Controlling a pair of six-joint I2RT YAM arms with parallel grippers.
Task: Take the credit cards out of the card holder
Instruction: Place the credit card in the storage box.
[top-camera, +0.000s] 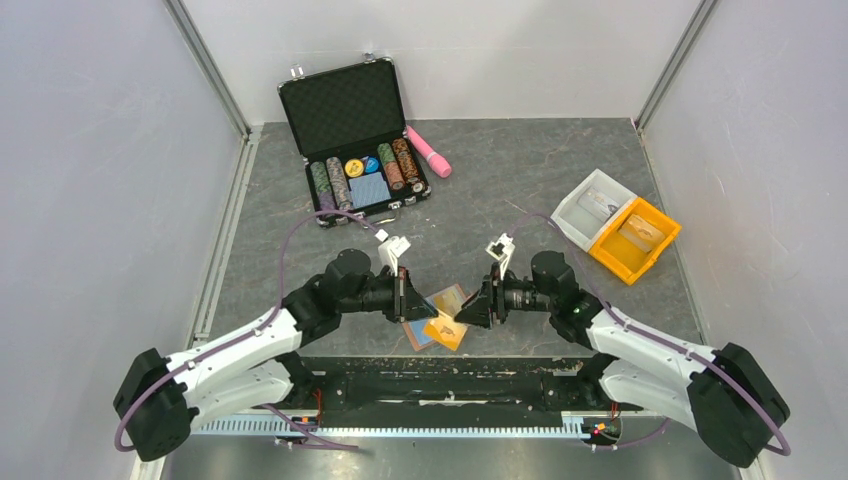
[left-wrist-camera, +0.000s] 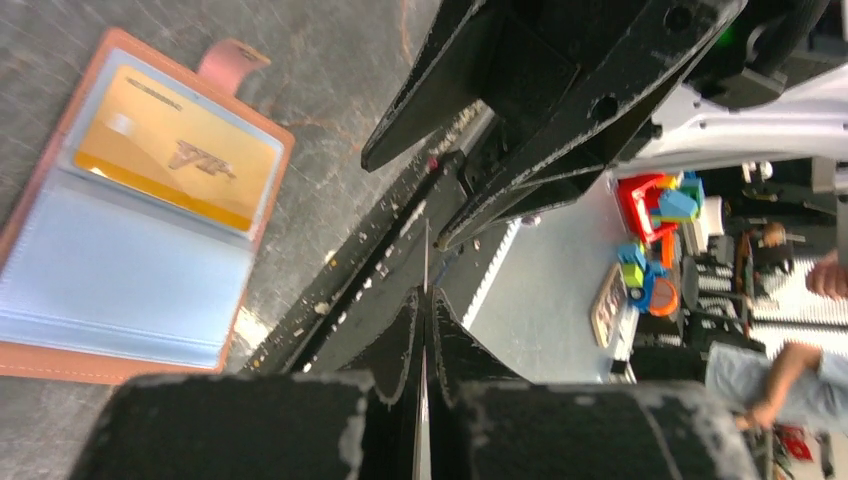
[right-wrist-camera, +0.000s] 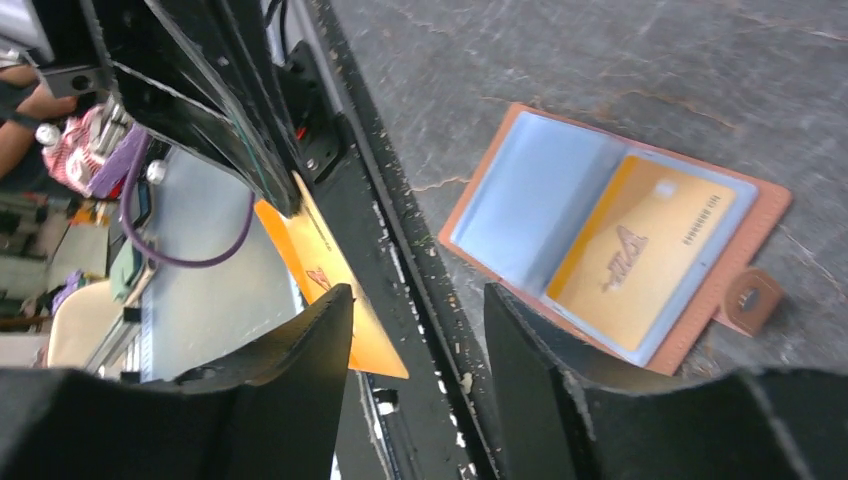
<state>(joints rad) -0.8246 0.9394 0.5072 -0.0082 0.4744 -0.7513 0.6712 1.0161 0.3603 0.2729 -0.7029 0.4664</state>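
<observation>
Orange plastic card (right-wrist-camera: 335, 300), edge-on in my left wrist view, is pinched between the closed fingers of my left end effector (left-wrist-camera: 425, 295) above the near edge of the tabletop (right-wrist-camera: 600, 60). My right end effector (right-wrist-camera: 418, 290) faces it with jaws apart, gripping nothing. The card holder (right-wrist-camera: 530, 190) lies open and flat on the tabletop, below and between both end effectors. A gold card (right-wrist-camera: 630, 250) sits in its tab-side pocket, long axis parallel to the fold; which pocket edge is open I cannot tell. Both arms are about equally near, but only the right is free, so it seems better placed. Bare tabletop lies beyond the holder; the chip case (top-camera: 350, 130) and bins (top-camera: 620, 225) are well apart.
</observation>
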